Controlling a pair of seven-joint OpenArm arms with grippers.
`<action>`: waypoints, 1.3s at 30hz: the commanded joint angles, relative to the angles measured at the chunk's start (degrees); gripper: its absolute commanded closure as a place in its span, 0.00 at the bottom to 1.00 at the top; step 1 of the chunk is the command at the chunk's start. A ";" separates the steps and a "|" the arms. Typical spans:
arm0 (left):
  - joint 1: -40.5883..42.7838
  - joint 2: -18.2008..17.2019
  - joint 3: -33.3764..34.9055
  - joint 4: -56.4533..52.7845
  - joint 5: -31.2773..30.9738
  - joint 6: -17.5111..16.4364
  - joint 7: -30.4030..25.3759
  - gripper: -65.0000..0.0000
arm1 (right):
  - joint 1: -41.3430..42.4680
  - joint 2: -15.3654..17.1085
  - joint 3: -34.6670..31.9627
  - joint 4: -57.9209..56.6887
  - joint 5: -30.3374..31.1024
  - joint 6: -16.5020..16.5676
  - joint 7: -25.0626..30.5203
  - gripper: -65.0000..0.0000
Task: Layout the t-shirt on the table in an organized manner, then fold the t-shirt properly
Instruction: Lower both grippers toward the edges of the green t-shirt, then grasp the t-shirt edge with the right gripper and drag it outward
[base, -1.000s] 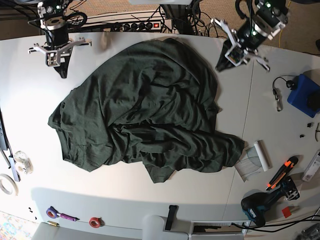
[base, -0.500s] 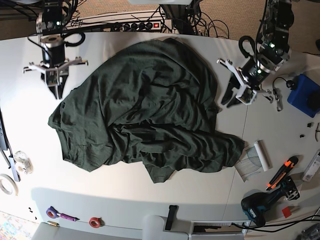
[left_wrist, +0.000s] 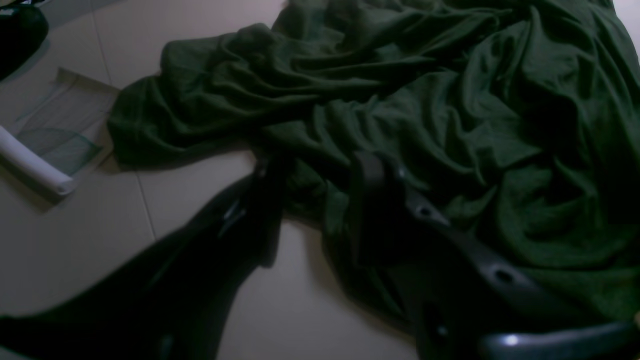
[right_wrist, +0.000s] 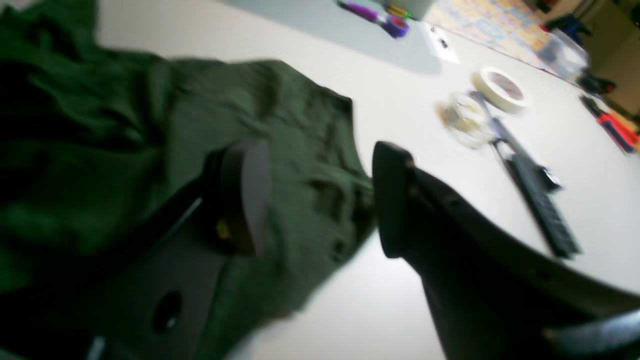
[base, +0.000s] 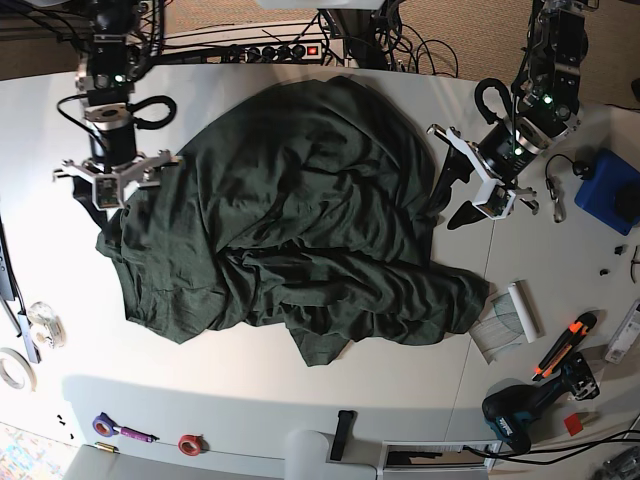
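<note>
The t-shirt (base: 290, 220) is lying across the middle of the table (base: 250, 400). The left hand (base: 448, 205) is hovering at its edge on the base view's right (one finger over cloth, one over table), while the right hand (base: 112, 200) is straddling the opposite edge.

Left gripper (left_wrist: 318, 172): jaws partly open, arm angled down and inward. Right gripper (right_wrist: 320, 195): jaws spread wide, wrist angled down.

White table (base: 250, 400); brown carpet floor (base: 240, 14) beyond far edge.
</note>
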 joint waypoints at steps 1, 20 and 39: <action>-0.59 -0.07 -0.17 0.85 -0.83 -0.07 -1.49 0.64 | 0.87 0.31 -0.07 0.81 -0.02 -0.46 1.68 0.50; -0.70 1.88 -0.17 0.85 -0.83 -0.09 -1.51 0.64 | 4.02 -1.53 -4.31 0.79 -7.65 -5.64 1.75 0.50; -0.72 1.90 -0.17 0.83 -0.83 -1.73 -1.49 0.64 | 15.19 -1.46 -3.63 -18.29 -2.71 1.11 -0.22 0.50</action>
